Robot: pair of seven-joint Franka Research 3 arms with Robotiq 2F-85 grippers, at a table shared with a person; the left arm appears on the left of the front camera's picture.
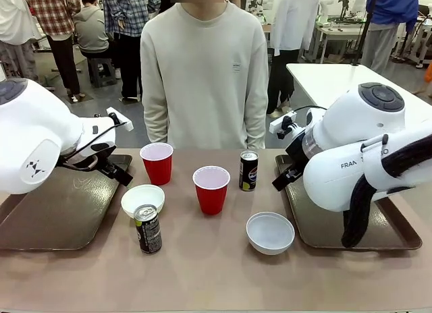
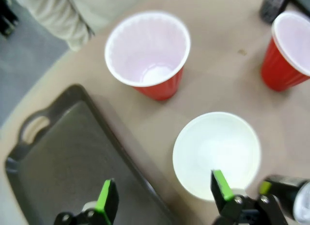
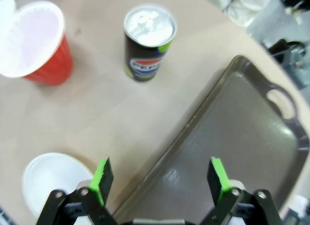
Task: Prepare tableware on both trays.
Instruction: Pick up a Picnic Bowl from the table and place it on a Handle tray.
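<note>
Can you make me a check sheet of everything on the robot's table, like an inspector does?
Surface: tan table, dry and tidy.
Trays: left tray and right tray hold no tableware yet.
Cups: left red cup and right red cup, upright between the trays.
Bowls: left bowl and right bowl, upright on the table.
Cans: near can and far can, standing.
Clutter: nothing seen.
Pincers: left pincer and right pincer open, holding nothing.
Cables: thin black cable on the left arm; black hose on the right arm.
Surroundings: person at the far side, others behind.
</note>
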